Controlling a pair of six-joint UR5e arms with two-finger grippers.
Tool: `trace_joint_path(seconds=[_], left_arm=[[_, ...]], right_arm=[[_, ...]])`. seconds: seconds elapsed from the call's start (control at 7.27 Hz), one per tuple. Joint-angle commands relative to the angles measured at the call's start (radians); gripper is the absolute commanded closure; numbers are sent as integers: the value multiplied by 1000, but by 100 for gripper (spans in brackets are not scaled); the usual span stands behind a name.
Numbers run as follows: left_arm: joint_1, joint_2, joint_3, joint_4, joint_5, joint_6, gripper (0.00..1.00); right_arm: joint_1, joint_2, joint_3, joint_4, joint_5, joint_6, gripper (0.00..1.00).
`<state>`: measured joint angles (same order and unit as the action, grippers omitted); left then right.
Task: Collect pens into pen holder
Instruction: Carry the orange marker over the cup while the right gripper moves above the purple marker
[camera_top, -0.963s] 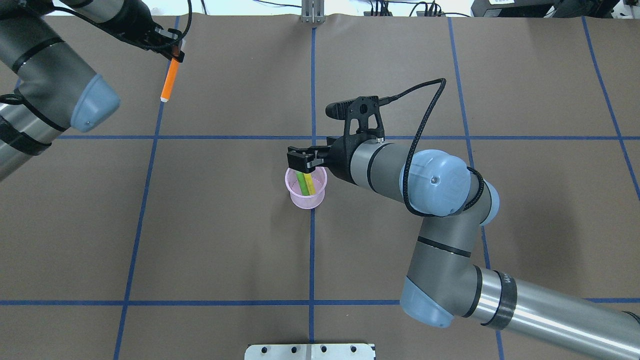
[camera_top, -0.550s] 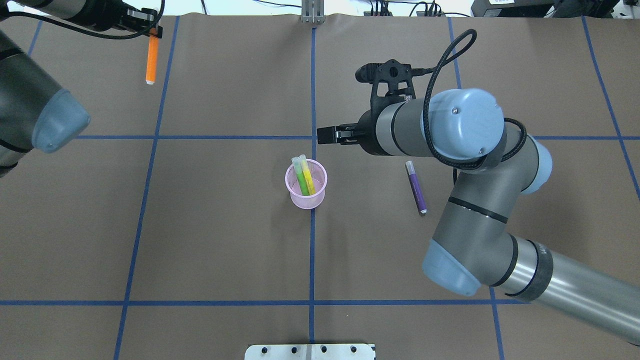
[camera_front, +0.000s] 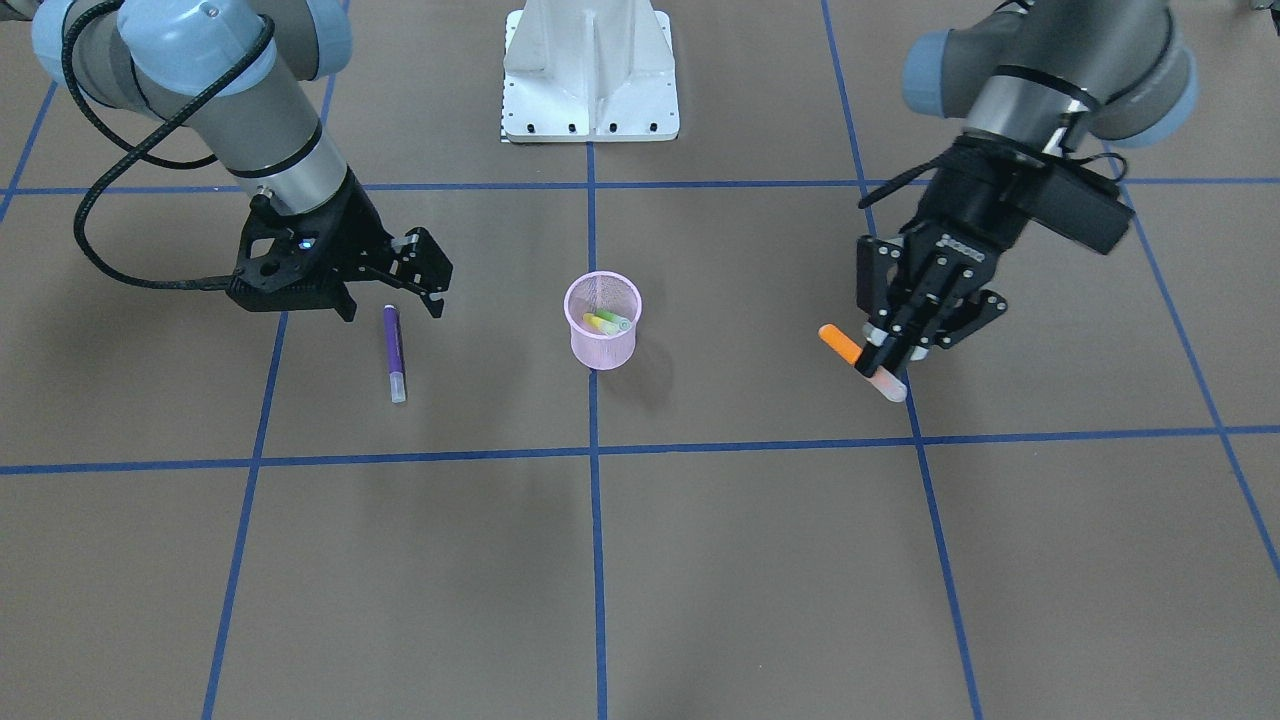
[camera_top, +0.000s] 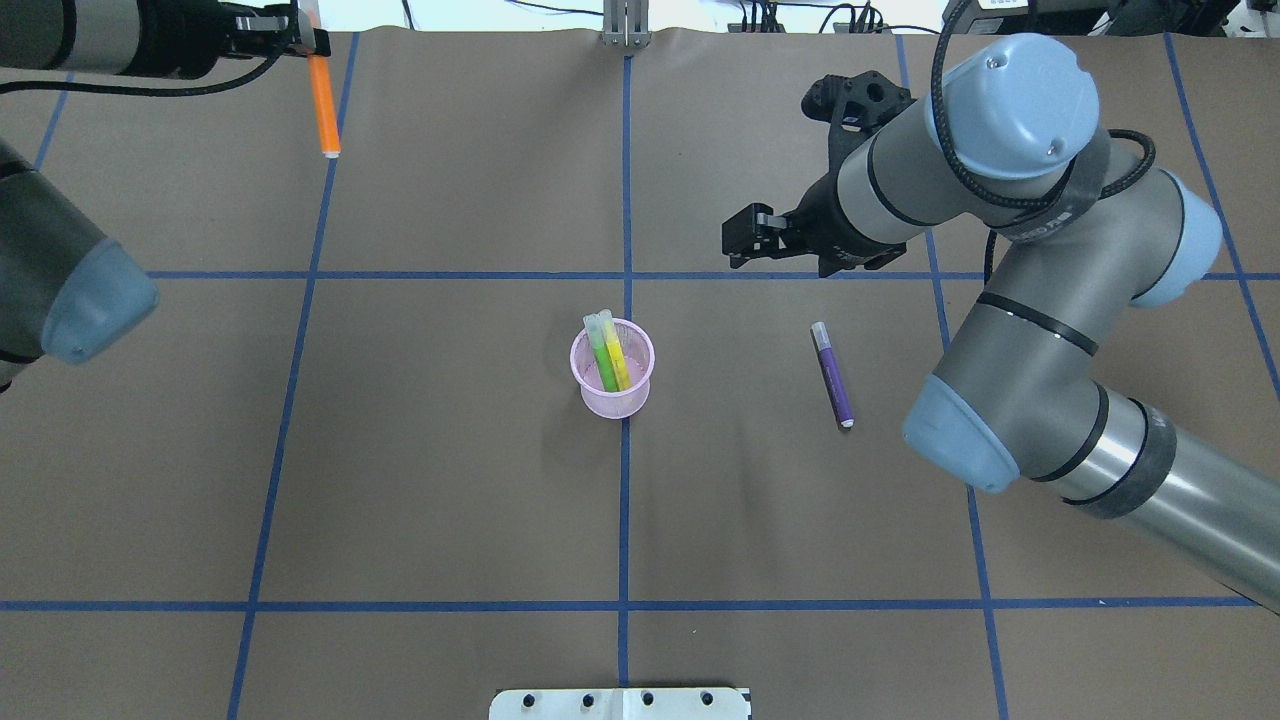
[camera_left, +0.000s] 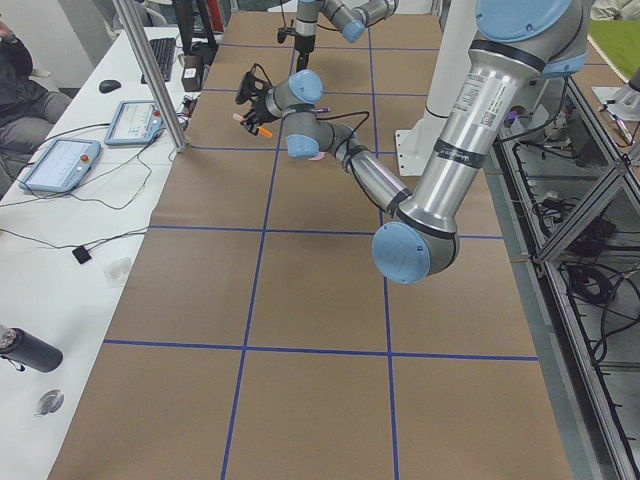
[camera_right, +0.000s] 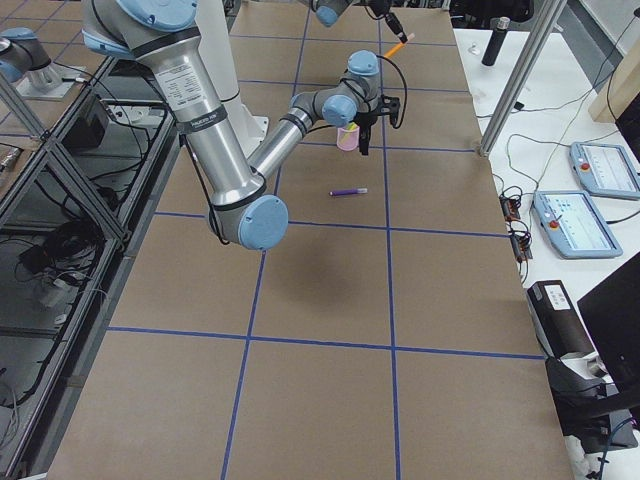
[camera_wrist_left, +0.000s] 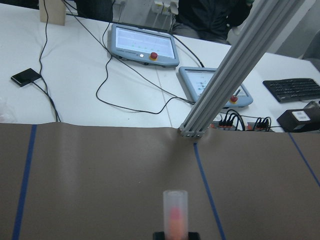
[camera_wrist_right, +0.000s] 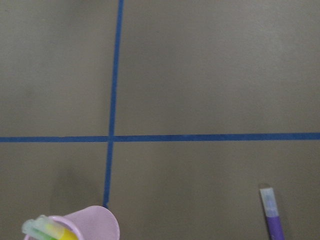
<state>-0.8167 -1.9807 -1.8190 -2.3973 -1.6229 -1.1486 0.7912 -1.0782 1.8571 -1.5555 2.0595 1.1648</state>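
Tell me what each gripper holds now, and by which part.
Left gripper grips the orange pen near its pale cap end; right gripper is open, holding nothing.

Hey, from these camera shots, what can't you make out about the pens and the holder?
Left wrist view: orange pen shows only its cap end; the bottom edge cuts off the rest.
Right wrist view: purple pen and pen holder are cut off by the bottom edge.
Exterior left view: the near arm covers most of the pen holder.
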Motion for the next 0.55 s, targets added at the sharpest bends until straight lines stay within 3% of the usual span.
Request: trace_joint_path(seconds=[0.0,0.14,0.41], left_arm=[[225,-7,7,-111,283,-68,100],[307,-30,21,-111,352,-66,100],[332,-75,67,-112,371,-68,100]], right_arm=[[17,-34,-30,-48,34,0,0],[4,-35,-57,-44,33,-11,0],[-39,-22,-139,28,18,-64,1]])
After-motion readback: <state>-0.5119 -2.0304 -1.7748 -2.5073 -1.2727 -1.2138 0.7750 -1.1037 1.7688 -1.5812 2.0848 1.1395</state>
